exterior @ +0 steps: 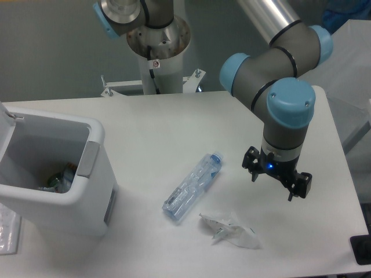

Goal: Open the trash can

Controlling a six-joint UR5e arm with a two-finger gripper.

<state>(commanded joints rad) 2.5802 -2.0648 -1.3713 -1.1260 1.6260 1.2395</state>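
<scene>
The trash can (87, 200) is a large white boxy bin at the left of the table. Its lid (7, 124) stands raised at the far left edge, and the bin's inside shows with some rubbish at the bottom. A grey push-button tab (88, 160) sits on its right rim. My gripper (277, 180) hangs at the right side of the table, far from the bin, fingers spread and empty, pointing down above the table top.
A clear plastic bottle with a blue cap (192, 186) lies on the table between bin and gripper. A crumpled clear wrapper (229, 230) lies below it near the front. The robot base (156, 40) stands at the back. The table's right edge (348, 174) is near the gripper.
</scene>
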